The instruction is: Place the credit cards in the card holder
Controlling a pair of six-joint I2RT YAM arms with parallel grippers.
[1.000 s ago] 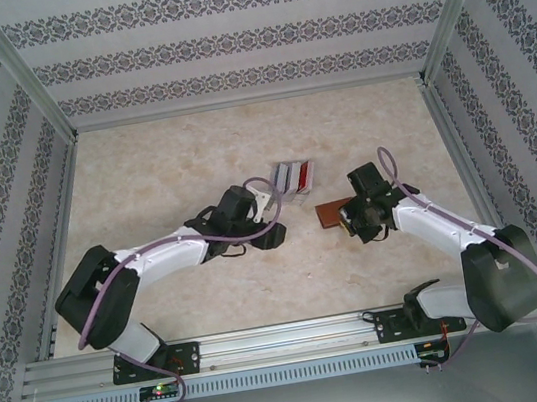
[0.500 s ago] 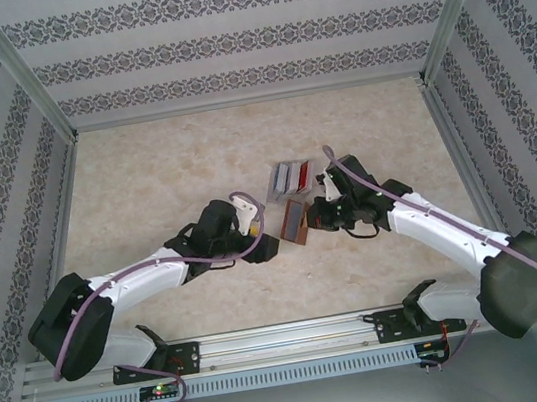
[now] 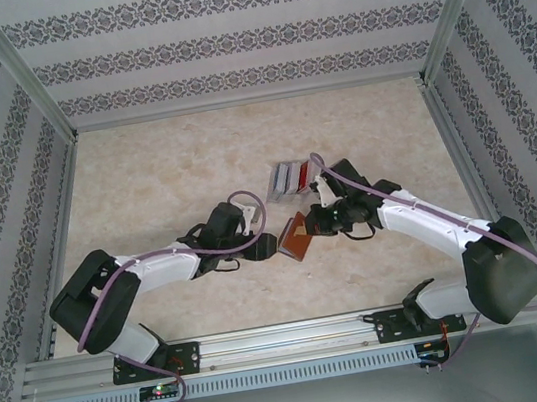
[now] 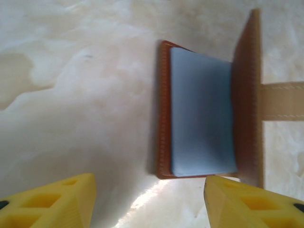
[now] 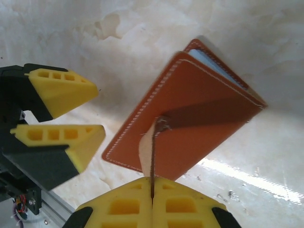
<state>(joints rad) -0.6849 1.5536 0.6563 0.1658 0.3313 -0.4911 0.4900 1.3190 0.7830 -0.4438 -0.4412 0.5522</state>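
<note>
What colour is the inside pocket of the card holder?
The card holder pocket is pale blue-grey, clearest in the left wrist view.

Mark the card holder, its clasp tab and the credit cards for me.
card holder [image 4: 202, 114]: left wrist view, pale grey inner pocket.
clasp tab [image 4: 282, 100]: left wrist view, middle of the pale strap.
credit cards [image 3: 291, 177]: top view, middle of the group.

A lab robot test cell: the marble-look table [image 3: 162, 166] is boxed on three sides by wallpaper-printed panels [image 3: 244, 38], bare aluminium posts [image 3: 17, 69] rise at its far corners, and a slotted aluminium rail [image 3: 289, 337] along its near edge carries the arm bases [image 3: 156, 361].
</note>
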